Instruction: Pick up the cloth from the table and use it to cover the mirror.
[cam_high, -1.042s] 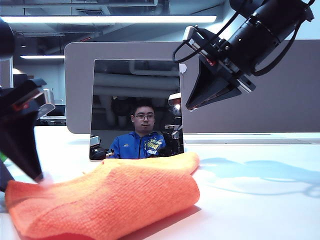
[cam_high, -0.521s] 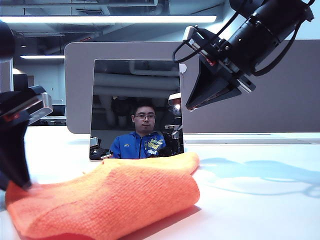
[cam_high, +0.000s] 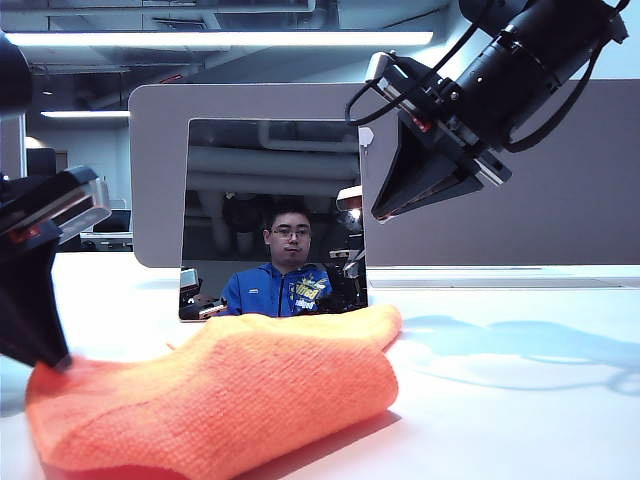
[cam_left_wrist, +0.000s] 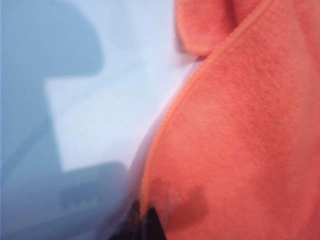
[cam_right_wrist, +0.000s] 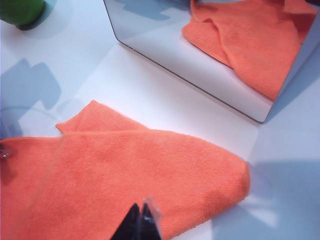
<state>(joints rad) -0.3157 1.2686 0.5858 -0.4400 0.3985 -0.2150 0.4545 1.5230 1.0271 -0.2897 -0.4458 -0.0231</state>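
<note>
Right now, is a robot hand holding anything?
Yes. The left gripper pinches the cloth by its left edge. The right gripper holds nothing.

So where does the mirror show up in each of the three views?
Exterior view: the mirror stands upright at centre, behind the cloth.
Left wrist view: not in it; only cloth and table.
Right wrist view: along the upper edge, reflecting the cloth.
Shared landmark: the orange cloth.

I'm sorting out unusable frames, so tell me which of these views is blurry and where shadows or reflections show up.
Left wrist view: soft and smeared, the bright orange terry cloth fills the right half, the left gripper shut on its edge. Exterior view: sharp; blue arm shadows on the white table, a person reflected in the upright frameless mirror. Right wrist view: clear; right gripper shut above the cloth.
</note>
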